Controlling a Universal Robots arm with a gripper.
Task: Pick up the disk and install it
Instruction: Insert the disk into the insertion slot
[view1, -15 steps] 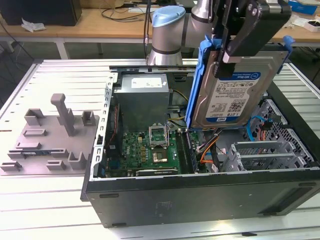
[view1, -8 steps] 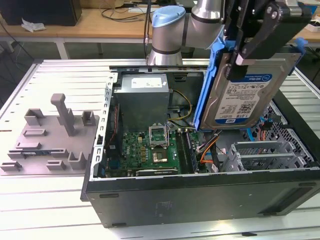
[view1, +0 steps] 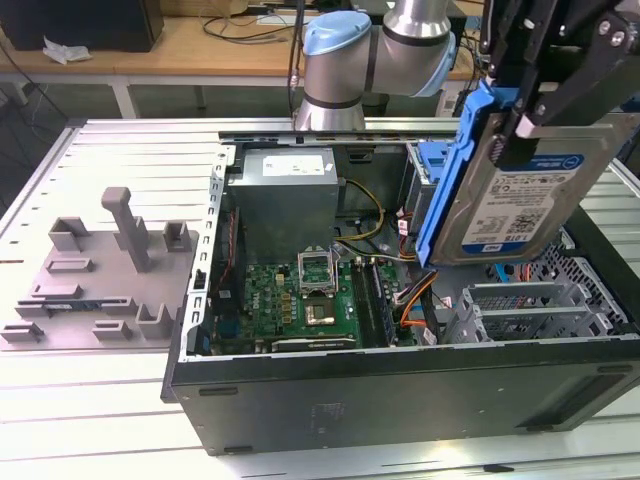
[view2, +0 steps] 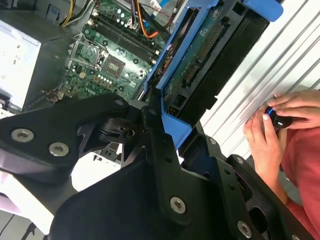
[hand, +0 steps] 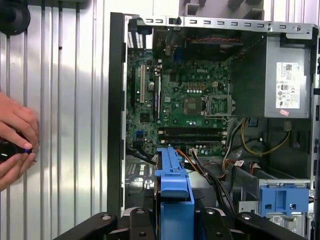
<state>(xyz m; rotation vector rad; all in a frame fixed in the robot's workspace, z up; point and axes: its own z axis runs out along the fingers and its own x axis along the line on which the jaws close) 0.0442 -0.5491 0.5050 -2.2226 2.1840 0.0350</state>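
In the exterior view, the disk (view1: 530, 190) is held tilted above the open case (view1: 400, 400), over the drive cage (view1: 520, 305), and is clamped near its upper edge by the end effector (view1: 515, 135), which is closed on it. Gripped high and at a slant, it could be swung or slipped by a fast descent, and its lower corner could be snagged on the cables (view1: 415, 300) just beside the cage. In the second wrist view, the blue frame is seen pinched by the end effector, with the motherboard (view2: 107, 60) beyond it. If the grip were lost, the disk could be dropped onto the cage or the board. A person's hands (view2: 272, 130) are seen over the tabletop (view2: 280, 55) near the case, where they might be struck by a wide swing. In the first wrist view, the disk is seen edge-on, and the frame could be jammed against the cage wall or the blue bracket (hand: 282, 197) by a misaligned descent.
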